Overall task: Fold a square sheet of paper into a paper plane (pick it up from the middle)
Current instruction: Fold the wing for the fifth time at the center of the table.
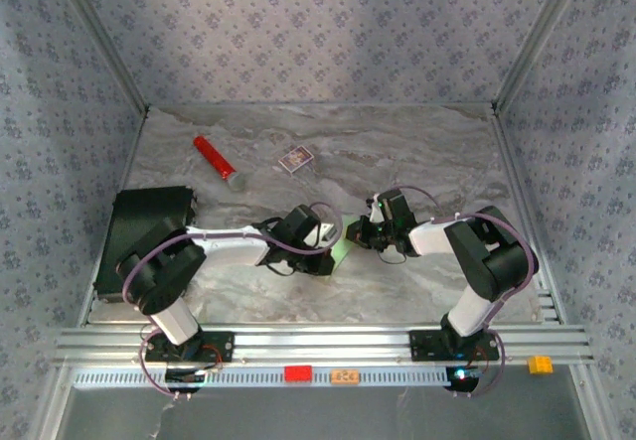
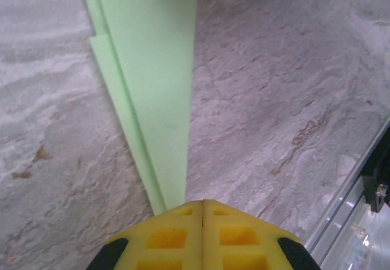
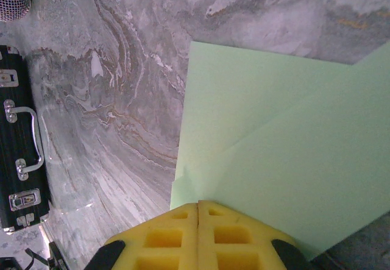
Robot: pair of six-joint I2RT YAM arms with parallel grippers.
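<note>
Square sheet of paper (image 1: pixel 340 252): pale green, creased into overlapping layers, lying on the marbled tabletop (image 1: pixel 417 152) at the centre of the top view, between both pincers. Left pincer (image 2: pixel 202 204): yellow fingers fully closed, tips touching the narrow end of the folded strip. Right pincer (image 3: pixel 198 205): closed, tips at the paper's near edge. The right pincer most likely pinches the paper; whether the left does cannot be determined. Black case (image 1: pixel 144 231): left side. Red cylinder (image 1: pixel 214 158) and small card box (image 1: pixel 295 160): upper centre-left, well apart from the paper.
</note>
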